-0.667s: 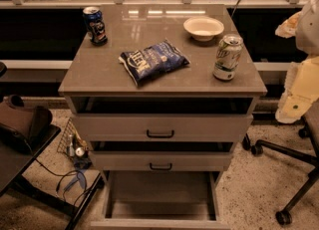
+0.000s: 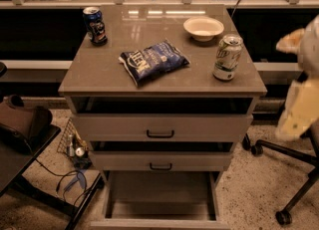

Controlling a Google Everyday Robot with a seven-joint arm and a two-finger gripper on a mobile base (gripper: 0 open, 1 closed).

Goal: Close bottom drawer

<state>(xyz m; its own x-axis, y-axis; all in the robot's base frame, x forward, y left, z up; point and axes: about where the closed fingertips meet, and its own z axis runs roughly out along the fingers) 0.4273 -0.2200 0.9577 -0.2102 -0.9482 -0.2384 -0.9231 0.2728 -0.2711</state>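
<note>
Only the robot's arm has moved: its pale shape past the right edge of the tabletop [image 2: 124, 82] now sits a little lower than before. The cans, the bowl and the chip bag are where they were.

The bottom drawer [image 2: 159, 194] is pulled far out, below the front edge of the tabletop. Its tray looks bare inside. The middle drawer [image 2: 159, 160] and top drawer [image 2: 159, 127] above it stick out only a little.

I think the job has not really started. The arm is on its way, and nothing is touching the drawer yet.

The gripper [image 2: 294, 119] seems to be the low end of that pale shape. It hangs in the air out past the front right corner of the tabletop, apart from the green soda can [image 2: 228, 57]. I cannot tell if it is open or shut, and it does not seem to hold anything.

Next, the gripper needs to go down and come around to the drawer's front. Then it should push straight in toward the cabinet, so the tray slides without going crooked.
</note>
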